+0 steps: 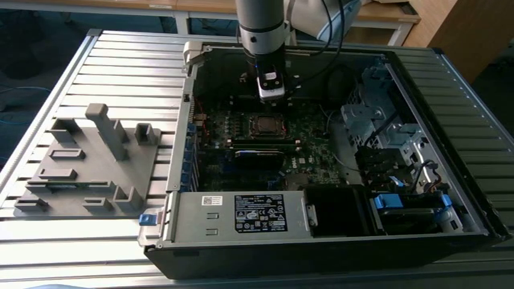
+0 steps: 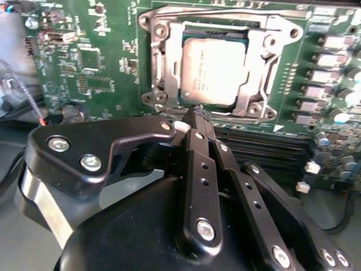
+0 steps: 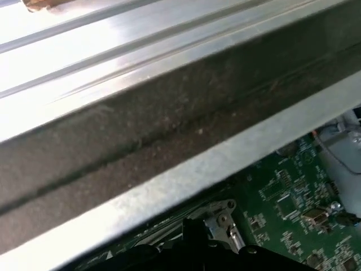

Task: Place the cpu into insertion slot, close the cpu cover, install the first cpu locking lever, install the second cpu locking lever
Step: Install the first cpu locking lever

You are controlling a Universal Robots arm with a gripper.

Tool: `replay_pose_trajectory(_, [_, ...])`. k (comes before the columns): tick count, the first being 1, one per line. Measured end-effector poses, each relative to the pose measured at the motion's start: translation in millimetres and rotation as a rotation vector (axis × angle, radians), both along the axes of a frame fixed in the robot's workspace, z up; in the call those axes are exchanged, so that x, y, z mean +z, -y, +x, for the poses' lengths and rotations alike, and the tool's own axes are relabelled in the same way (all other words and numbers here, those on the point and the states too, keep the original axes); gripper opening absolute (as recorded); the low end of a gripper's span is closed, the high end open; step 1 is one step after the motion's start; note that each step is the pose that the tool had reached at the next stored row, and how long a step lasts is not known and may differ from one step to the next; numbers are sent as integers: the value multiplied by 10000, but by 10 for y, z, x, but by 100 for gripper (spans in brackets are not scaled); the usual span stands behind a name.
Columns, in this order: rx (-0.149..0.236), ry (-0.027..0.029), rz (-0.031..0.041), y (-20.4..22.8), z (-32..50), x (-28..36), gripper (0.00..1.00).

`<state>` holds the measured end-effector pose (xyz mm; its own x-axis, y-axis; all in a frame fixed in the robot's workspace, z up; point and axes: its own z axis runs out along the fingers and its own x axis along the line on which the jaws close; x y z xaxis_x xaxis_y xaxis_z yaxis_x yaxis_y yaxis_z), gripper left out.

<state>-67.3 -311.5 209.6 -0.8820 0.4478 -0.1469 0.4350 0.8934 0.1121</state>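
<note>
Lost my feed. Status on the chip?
Gripper shut, empty, just short of the socket. Chip seated, cover down over it. Nothing in the way.

You're looking at a ribbed metal tabletop under uneven light, bright on the left and dimmer on the right. Behind it stand wooden desks on pale legs over a dark blue floor. At the exterior view's right you see a light wooden cabinet beside dark flooring.
</note>
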Motion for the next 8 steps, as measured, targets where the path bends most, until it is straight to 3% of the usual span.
replay_pose_trajectory(5, [0,-371,-172,0,1,-7,11])
replay_pose_trajectory(6, [0,-416,-191,0,1,-8,11])
replay_pose_trajectory(8, [-1,-416,-192,0,1,-8,11])
